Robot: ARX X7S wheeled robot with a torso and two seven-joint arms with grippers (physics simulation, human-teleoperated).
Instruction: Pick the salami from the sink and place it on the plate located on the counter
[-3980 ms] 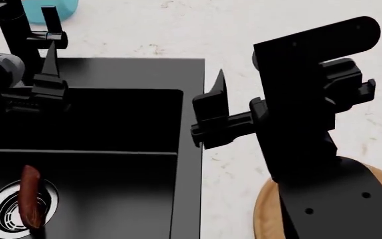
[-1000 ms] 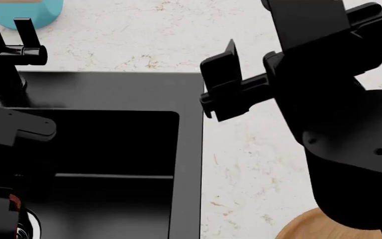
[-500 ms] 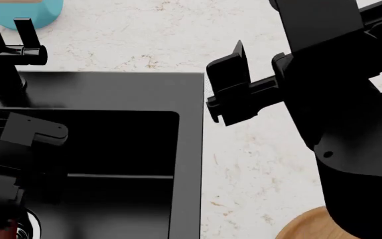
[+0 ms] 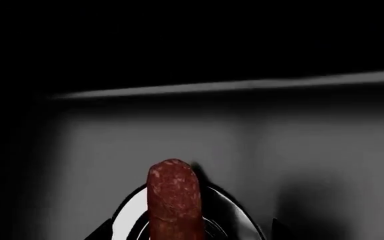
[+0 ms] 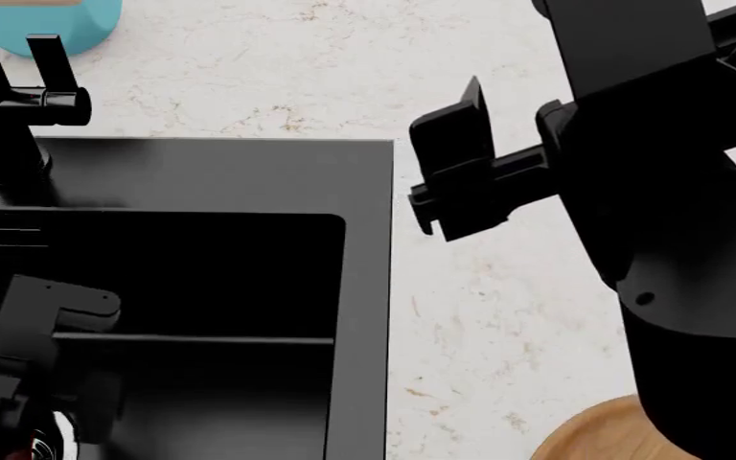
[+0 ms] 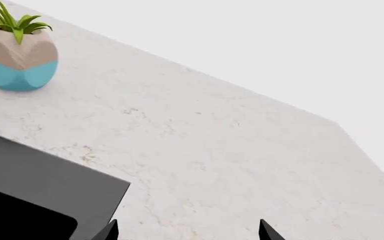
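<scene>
Down on the sink [image 5: 215, 278] floor: salami [image 4: 174, 200], dark reddish-brown and speckled, lying across the round silver drain [image 4: 128, 220]. Shows one rounded end in the left wrist view, the rest running off the picture's edge. Rests on the drain, with matte-black basin all around and a pale strip of light along the sink wall behind.

Left tool [image 5: 4, 422] low inside the sink, at the near left corner in the head view, right above the drain. Black on black there, so cannot tell whether touching the salami. Two dark fingertips visible at the bottom edge of the left wrist view, one on each side of the salami.

Right tool [image 6: 186, 232] outside the sink, raised over the counter [image 5: 471, 316] just past the sink's right edge. Two black fingertips [image 6: 108, 231] peek into the right wrist view, spread wide with nothing between.

Plate [image 5: 592, 436] on the counter, right of the sink and toward the near edge, well apart from the basin; only a curved slice of light-brown wood shows, the rest hidden by the right arm.

Black faucet [image 5: 4, 105] upright behind the sink's far left corner. Teal-and-tan planter [image 6: 15, 55] with green leaves beyond the faucet, on the counter.
</scene>
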